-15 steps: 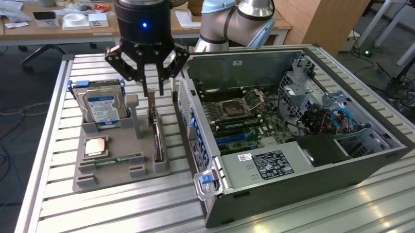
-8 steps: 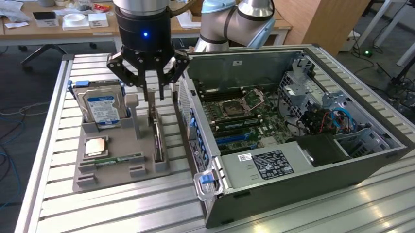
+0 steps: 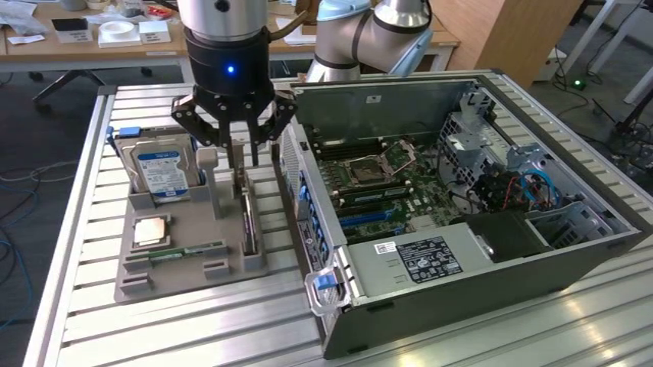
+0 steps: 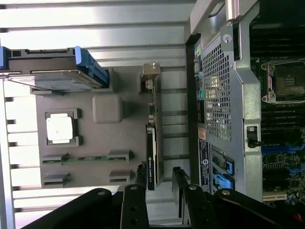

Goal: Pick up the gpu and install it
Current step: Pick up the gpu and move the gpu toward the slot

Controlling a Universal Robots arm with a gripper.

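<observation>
The gpu (image 3: 247,218) stands on its long edge in a slot of the grey holder tray (image 3: 194,269), a thin black card with a silver bracket at one end. In the wrist view the gpu (image 4: 153,138) shows edge on. My gripper (image 3: 254,157) hangs just above the card's far end, open, with one finger on each side of the card's line. The wrist view shows the gripper (image 4: 158,175) with its two fingertips (image 4: 140,174) straddling the card's end, with a gap on both sides. Nothing is held.
The tray (image 4: 107,109) also carries a blue-labelled hard drive (image 3: 161,170), a processor chip (image 3: 151,229) and a green memory stick (image 3: 189,251). An open computer case (image 3: 459,229) with its motherboard (image 3: 372,180) lies close on the exterior view's right of the tray. All rest on a slatted metal table (image 3: 92,321).
</observation>
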